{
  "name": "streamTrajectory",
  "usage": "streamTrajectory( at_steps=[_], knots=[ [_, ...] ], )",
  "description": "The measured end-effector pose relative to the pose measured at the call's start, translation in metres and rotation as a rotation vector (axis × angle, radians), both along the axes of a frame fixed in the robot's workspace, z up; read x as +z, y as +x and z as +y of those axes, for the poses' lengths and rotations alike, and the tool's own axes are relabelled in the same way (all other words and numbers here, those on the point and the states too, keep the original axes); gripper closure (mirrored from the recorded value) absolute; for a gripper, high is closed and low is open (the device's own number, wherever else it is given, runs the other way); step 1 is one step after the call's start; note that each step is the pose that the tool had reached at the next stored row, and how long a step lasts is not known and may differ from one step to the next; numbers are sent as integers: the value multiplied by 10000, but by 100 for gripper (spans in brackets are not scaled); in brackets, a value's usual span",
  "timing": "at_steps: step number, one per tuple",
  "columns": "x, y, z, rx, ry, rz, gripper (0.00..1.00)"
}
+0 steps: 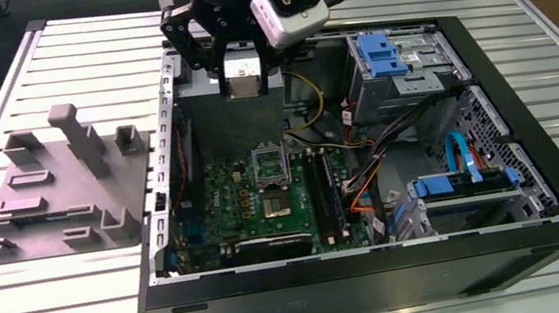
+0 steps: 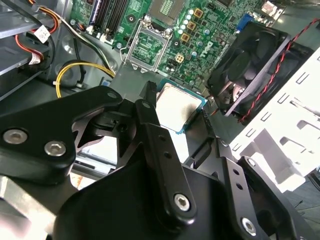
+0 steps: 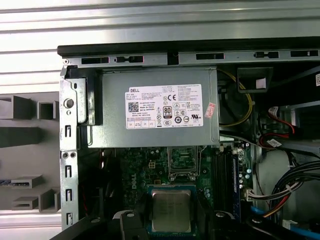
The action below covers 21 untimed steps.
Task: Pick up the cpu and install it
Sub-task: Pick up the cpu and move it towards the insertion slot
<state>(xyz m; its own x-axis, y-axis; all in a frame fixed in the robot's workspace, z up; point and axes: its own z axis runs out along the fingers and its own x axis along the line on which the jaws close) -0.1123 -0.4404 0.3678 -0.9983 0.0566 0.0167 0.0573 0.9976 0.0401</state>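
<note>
The cpu [image 1: 243, 75] is a small silvery square chip, and my gripper [image 1: 245, 80] is shut on it, holding it above the back part of the open computer case [image 1: 384, 261]. In both wrist views the cpu [image 2: 176, 102] [image 3: 171, 210] sits flat between the black fingers [image 2: 150, 125]. The open socket [image 1: 277, 201] on the green motherboard lies lower down and nearer the case's front, with its shiny frame [image 1: 268, 161] flipped up. In the second wrist view the socket [image 2: 149, 46] lies beyond the chip.
A grey plastic plate with upright blocks [image 1: 62, 189] lies at the exterior view's left of the case. Inside the case are a power supply [image 3: 155, 107], a black fan [image 2: 250, 60], blue drive brackets [image 1: 380, 50] and loose cables [image 1: 369, 160].
</note>
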Motion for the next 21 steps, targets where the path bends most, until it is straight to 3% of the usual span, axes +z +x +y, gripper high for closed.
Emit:
streamTrajectory(
  at_steps=[21],
  knots=[
    [-1,23,-12,0,-1,0,53]
  ],
)
